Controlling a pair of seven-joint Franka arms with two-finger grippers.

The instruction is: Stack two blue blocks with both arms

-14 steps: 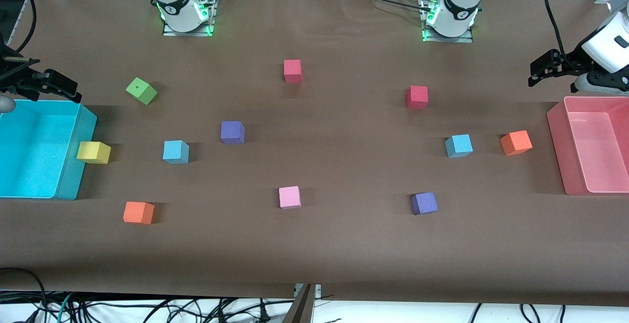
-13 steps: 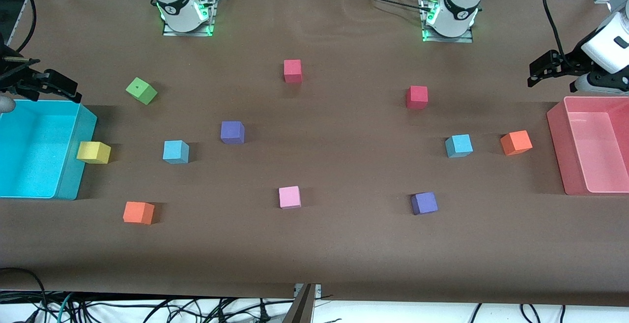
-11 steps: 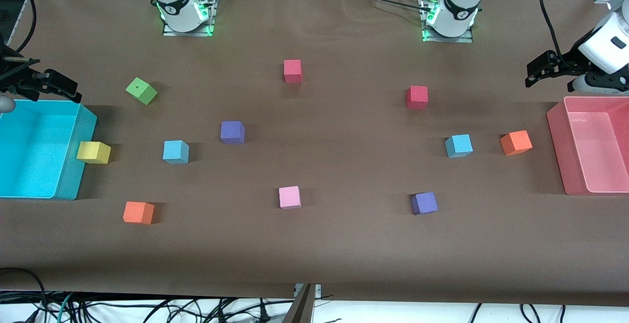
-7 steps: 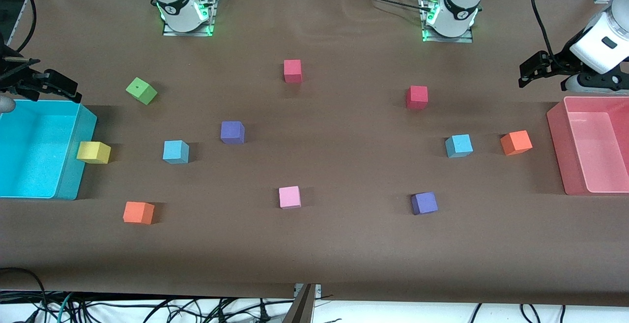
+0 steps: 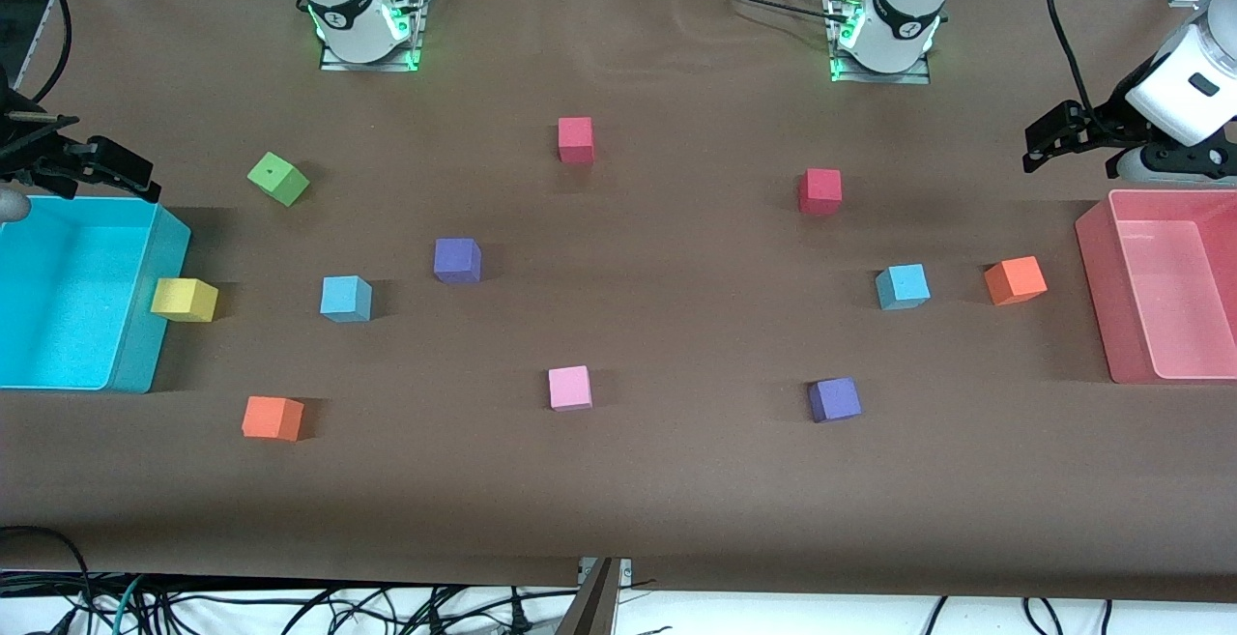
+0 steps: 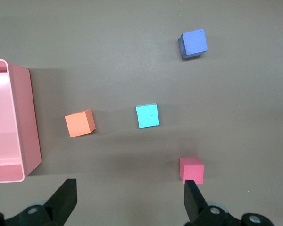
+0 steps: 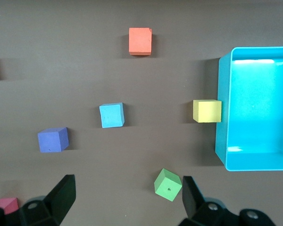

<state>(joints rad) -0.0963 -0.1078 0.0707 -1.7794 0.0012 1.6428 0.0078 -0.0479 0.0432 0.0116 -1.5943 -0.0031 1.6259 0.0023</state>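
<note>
Two sky-blue blocks lie far apart on the brown table. One blue block [image 5: 903, 286] [image 6: 147, 116] sits toward the left arm's end, beside an orange cube [image 5: 1015, 280]. The other blue block [image 5: 346, 298] [image 7: 112, 115] sits toward the right arm's end, between a yellow cube [image 5: 184, 300] and a purple cube [image 5: 457, 260]. My left gripper [image 5: 1039, 140] [image 6: 129, 188] hangs open and holds nothing, over bare table by the pink bin's corner. My right gripper [image 5: 106, 179] [image 7: 128, 183] hangs open and holds nothing, over the cyan bin's corner.
A cyan bin [image 5: 145, 326] stands at the right arm's end and a pink bin [image 5: 1097, 287] at the left arm's end. Green [image 5: 278, 178], red [image 5: 575, 139] [image 5: 819, 190], pink [image 5: 569, 388], purple [image 5: 834, 399] and orange [image 5: 272, 418] cubes are scattered about.
The left arm's hand has shifted slightly toward the table's middle. The right arm and all cubes have stayed put.
</note>
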